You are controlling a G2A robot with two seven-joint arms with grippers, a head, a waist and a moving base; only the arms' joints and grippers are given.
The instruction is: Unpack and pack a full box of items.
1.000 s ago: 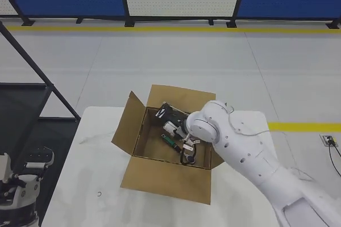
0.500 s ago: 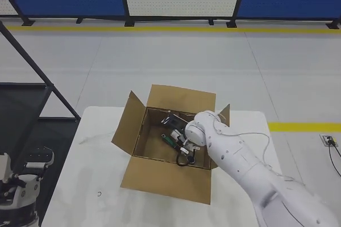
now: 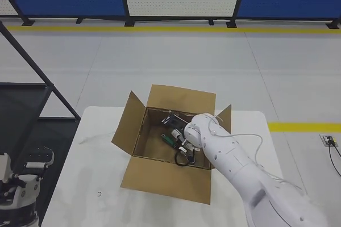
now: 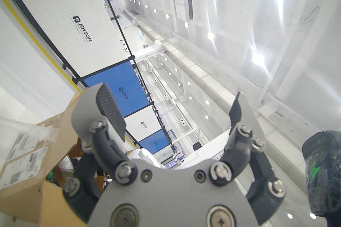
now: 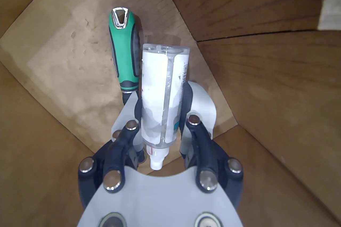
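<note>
My right gripper [image 5: 162,105] clamps the white tube [image 5: 162,71], long axis along my fingers. A green-handled screwdriver [image 5: 124,49] lies parallel just beside it inside the cardboard box [image 5: 266,65]. My left gripper [image 4: 173,100] is spread wide.

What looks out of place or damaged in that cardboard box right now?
Nothing stands out. The cardboard box sits open on the table, flaps splayed, no tears or spills showing. Inside, the right gripper has its jaws closed on a white tube, beside a green-handled screwdriver on the box floor.
</note>
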